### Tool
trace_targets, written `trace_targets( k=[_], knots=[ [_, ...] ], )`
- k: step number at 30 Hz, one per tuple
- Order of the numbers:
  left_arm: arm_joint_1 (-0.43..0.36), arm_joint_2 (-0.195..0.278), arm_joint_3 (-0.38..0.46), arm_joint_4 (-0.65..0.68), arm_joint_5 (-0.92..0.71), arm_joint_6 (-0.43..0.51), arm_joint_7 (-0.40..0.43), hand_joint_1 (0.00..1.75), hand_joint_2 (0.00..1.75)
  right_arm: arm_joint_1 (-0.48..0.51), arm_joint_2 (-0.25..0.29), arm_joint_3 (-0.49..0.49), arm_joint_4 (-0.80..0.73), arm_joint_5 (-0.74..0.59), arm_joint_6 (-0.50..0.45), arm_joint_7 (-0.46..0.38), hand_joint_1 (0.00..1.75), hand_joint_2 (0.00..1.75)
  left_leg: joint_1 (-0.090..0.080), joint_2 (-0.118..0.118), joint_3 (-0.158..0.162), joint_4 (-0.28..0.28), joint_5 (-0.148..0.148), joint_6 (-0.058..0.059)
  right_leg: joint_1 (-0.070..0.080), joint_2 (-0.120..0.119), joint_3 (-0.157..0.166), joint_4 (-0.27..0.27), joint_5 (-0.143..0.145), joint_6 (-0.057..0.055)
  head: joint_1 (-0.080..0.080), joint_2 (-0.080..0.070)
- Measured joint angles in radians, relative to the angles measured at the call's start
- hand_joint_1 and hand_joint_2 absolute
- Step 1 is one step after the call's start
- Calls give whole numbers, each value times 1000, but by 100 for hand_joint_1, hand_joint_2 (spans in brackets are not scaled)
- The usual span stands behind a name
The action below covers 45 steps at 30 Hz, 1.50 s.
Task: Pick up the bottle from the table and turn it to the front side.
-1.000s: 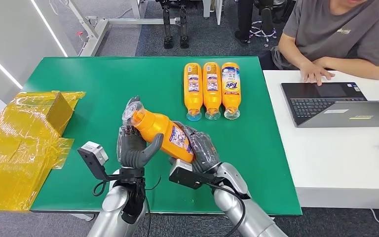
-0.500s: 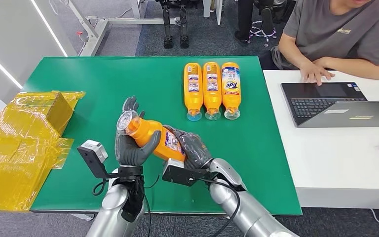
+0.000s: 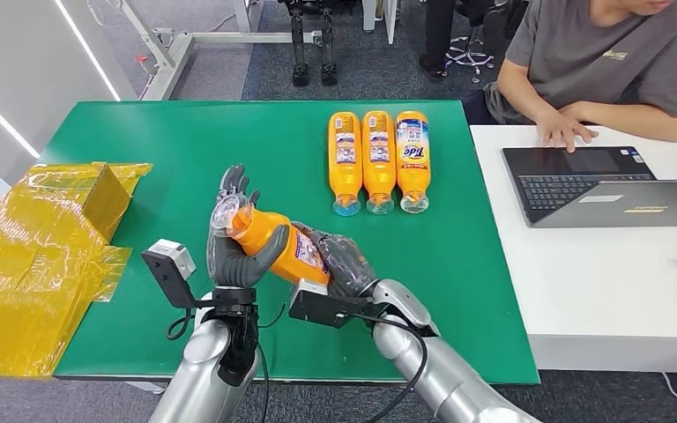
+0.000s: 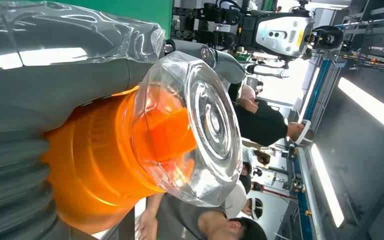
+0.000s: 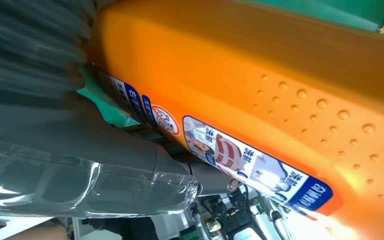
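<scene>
**Orange detergent bottle held aloft in both hands**

Held above the near part of the green tabletop (image 3: 185,150): one orange detergent bottle (image 3: 275,243), lying tilted, clear faceted cap (image 3: 224,214) pointing away and to the left. Resting near the neck in the partly open left hand (image 3: 234,249), thumb wrapped across the orange shoulder, darker fingers rising behind the cap. Cradled at the base end by the right hand (image 3: 342,262), fingers closed around the body, a film of clear plastic over them. Smooth glossy plastic on the bottle, small raised dots along one flank in the right wrist view, a blue-and-white printed label (image 3: 304,252) facing up and toward the right.

Farther back on the tabletop, well apart from the hands: three matching bottles (image 3: 378,159) side by side, touching, caps toward the robot, the rightmost showing a blue "Tide" logo. At the left edge, crinkled yellow translucent film (image 3: 31,264) over a boxy shape. To the right, a white desk (image 3: 608,273) with an open laptop (image 3: 599,183), a seated person in a grey shirt (image 3: 617,62) resting a hand by the keyboard. Grey floor beyond, with metal frame legs.
</scene>
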Motion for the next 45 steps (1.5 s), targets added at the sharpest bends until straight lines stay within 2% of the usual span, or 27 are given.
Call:
trace_targets(
  k=[1,2,24,28,32,44,45],
  knots=[
    [0,0,0,1,-1,0,0,167,175,1,0,0,-2,2,2,0,175,175,0,0,0,0,0,0,0,0,0,0,0,0,0,0],
    [0,0,0,2,-1,0,0,175,175,2,0,0,-5,4,4,2,175,175,0,0,0,0,0,0,0,0,0,0,0,0,0,0],
    [-15,-24,0,24,29,41,0,175,175,13,0,-10,-20,-7,8,26,175,175,0,1,0,0,0,0,0,0,0,0,0,0,0,0],
    [-24,-30,0,32,29,53,0,175,175,13,3,-16,-9,-14,-45,0,175,175,0,1,0,0,0,0,0,0,0,0,0,0,0,0],
    [-44,-35,-1,35,32,62,0,175,175,21,11,-26,-6,-60,-139,-41,0,175,0,0,0,0,0,0,0,0,0,0,0,0,0,0],
    [-68,-42,-1,76,43,84,0,175,175,28,32,-41,2,-206,-229,-136,0,175,0,1,0,0,0,0,0,0,0,0,0,0,0,0],
    [-68,-42,-1,77,43,80,0,175,175,32,32,-43,0,-220,-244,-144,0,131,0,1,-1,0,0,0,0,0,0,0,0,0,0,0]
  ],
)
